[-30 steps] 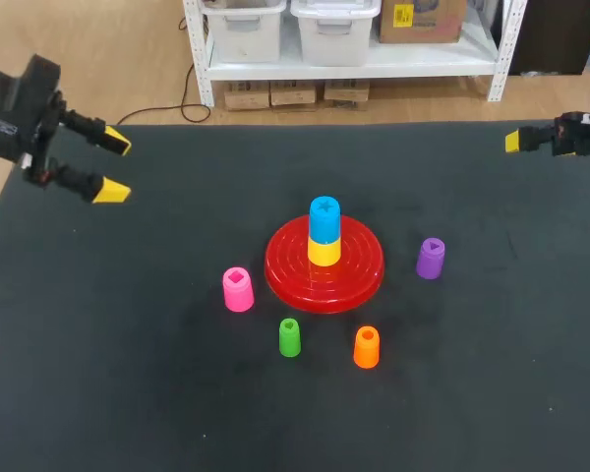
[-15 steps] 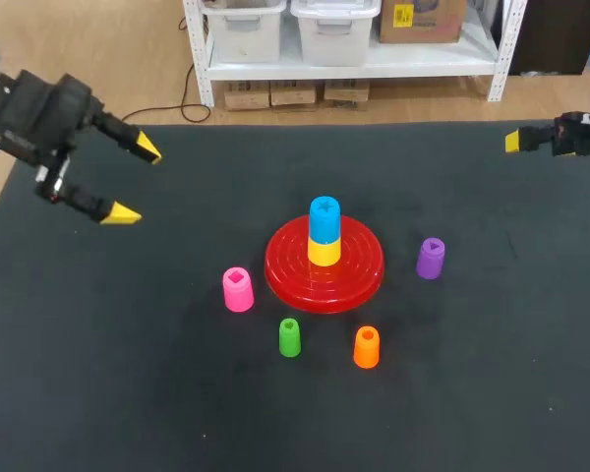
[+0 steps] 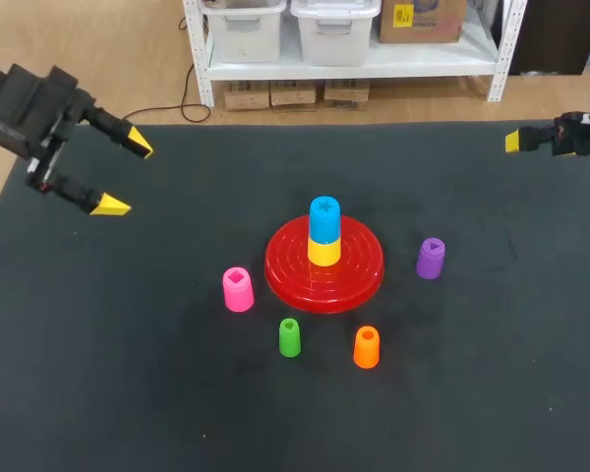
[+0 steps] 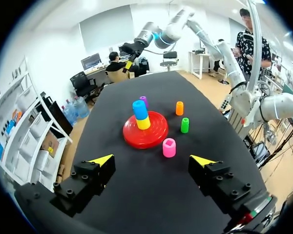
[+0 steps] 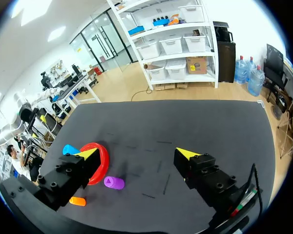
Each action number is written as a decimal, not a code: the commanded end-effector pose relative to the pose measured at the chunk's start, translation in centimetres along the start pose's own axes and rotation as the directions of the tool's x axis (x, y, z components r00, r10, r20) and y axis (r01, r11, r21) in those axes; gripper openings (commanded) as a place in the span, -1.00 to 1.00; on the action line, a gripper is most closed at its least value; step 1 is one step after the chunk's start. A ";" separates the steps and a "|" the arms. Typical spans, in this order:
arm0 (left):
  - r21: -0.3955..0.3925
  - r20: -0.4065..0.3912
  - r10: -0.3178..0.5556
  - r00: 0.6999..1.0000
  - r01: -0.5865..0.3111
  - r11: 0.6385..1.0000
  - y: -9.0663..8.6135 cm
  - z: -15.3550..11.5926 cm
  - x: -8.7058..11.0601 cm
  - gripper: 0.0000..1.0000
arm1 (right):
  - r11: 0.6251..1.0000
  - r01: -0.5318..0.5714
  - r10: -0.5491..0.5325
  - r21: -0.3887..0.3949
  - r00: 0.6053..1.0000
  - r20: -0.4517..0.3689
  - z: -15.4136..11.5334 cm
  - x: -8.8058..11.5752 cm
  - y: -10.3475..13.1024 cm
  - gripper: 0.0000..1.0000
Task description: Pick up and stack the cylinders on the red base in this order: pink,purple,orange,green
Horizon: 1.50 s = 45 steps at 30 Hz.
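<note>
Jaws of left gripper (image 4: 152, 160) and right gripper (image 5: 137, 153) stand spread wide, gripping nothing. No required cylinder is stacked: pink cylinder (image 4: 169, 147) stands ahead of the left jaws beside the red base (image 4: 134, 141); purple cylinder (image 5: 114, 183) sits ahead of the right jaws; orange cylinder (image 4: 179, 108) and green cylinder (image 4: 184, 125) wait farther ahead of the left jaws.

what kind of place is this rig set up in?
Likely a robot manipulation lab bench: a black table, the left gripper and right gripper open over it, and a toy red base with a pink cylinder and others as test props.
</note>
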<state>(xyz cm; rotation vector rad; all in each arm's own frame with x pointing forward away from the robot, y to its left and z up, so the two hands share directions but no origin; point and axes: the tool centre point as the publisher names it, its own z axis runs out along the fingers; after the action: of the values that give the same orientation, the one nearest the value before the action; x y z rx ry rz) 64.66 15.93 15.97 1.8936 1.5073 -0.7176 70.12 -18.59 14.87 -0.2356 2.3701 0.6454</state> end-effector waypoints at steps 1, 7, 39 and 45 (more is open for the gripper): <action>-0.001 0.009 -0.001 1.000 0.001 1.000 0.0 0.1 0.1 1.00 | 1.000 0.000 0.000 0.005 1.000 -0.001 -0.1 0.0 0.1 1.00; 0.001 -0.003 0.008 1.000 -0.008 1.000 -0.2 0.4 0.0 1.00 | 1.000 0.000 0.000 0.005 1.000 -0.001 -0.1 0.0 0.1 1.00; -0.041 0.000 -0.025 1.000 0.025 0.999 0.0 0.8 -0.7 1.00 | 0.989 0.146 -0.146 0.023 0.989 -0.008 -0.4 -1.4 1.4 1.00; -0.041 0.000 -0.025 1.000 0.025 0.999 0.0 0.8 -0.7 1.00 | 0.900 0.434 -0.437 -0.045 0.897 -0.066 -1.1 -3.1 7.6 1.00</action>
<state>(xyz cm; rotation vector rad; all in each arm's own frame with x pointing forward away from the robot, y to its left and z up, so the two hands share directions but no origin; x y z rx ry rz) 64.47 14.96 16.02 1.8489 1.5370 -0.6945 70.60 -14.63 18.93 -0.5535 2.2802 0.5484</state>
